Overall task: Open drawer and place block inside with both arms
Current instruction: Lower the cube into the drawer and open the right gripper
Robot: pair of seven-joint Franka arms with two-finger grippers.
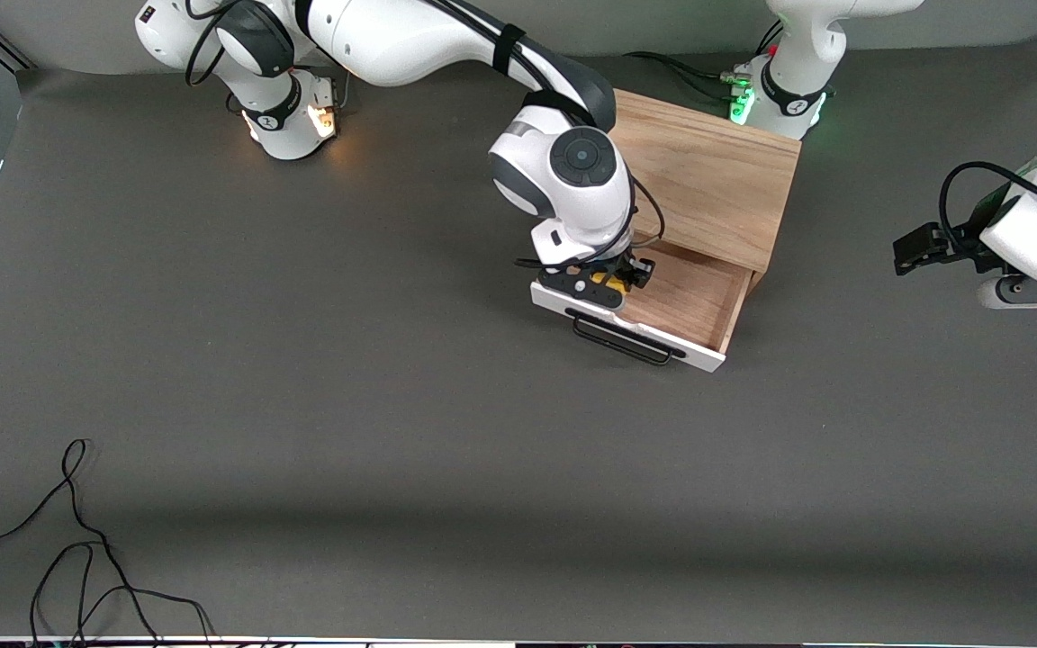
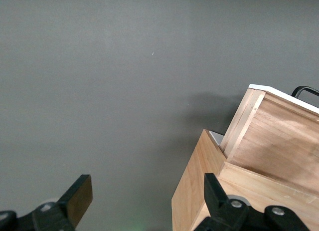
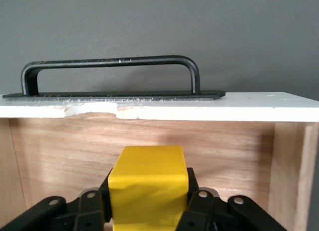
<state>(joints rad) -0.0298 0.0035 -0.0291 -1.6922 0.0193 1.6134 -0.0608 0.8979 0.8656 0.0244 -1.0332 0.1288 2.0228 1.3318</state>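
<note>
**Block held over open drawer; release pending**

The drawer (image 1: 680,301) stands pulled out of the wooden box (image 1: 707,171) on the counter (image 1: 302,405), its white front and black handle (image 3: 109,74) facing the front camera. The right gripper (image 1: 608,281) hangs over the drawer's inside, close against the front panel, pinching the block (image 3: 148,191) between its fingers. The left gripper (image 2: 144,201), spread and empty, waits above the counter at the left arm's end of the table, beside the box.

Judgement: opening is done; placing is in hand. The next move calls for a short descent, then parting the fingers so the block settles on the drawer floor, clear of the panel.

The block is a bright yellow cube, clean-edged. The panel's top edge shows chipped paint.
</note>
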